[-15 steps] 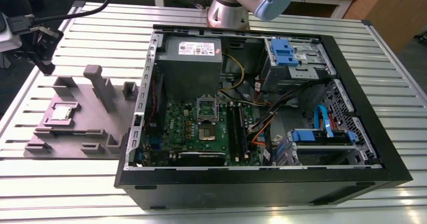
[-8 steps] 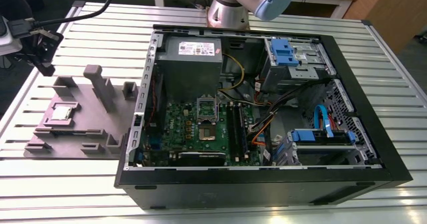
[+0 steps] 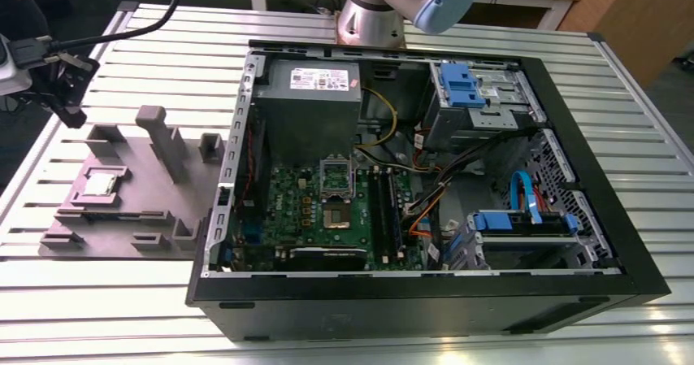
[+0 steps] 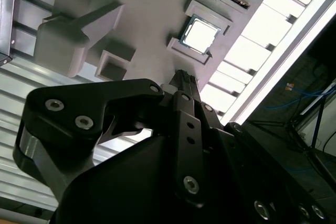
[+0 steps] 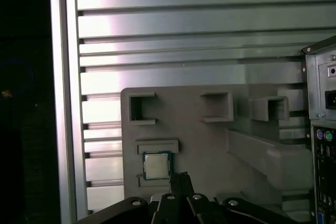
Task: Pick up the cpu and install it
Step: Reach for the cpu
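Note:
The cpu (image 3: 100, 184) is a small silvery square with a pale rim, lying flat in a recess of the grey fixture block (image 3: 152, 210) at the exterior view's left. It also shows in both wrist views, as the cpu (image 4: 200, 34) and the cpu (image 5: 156, 165). My gripper (image 3: 71, 118) hangs above the block, apart from the chip. In both wrist views its black fingertips (image 4: 182, 75) sit pressed together with nothing between them, the gripper (image 5: 181, 176) close beside the chip's recess. The dark socket (image 3: 338, 193) lies on the green motherboard inside the case.
The open black computer case (image 3: 607, 243) takes up the middle and the exterior view's right, with a grey power supply (image 3: 310, 89), blue drive brackets and cables inside. The fixture block carries upright grey posts (image 3: 168, 141). Everything rests on a slatted metal table (image 3: 97, 316).

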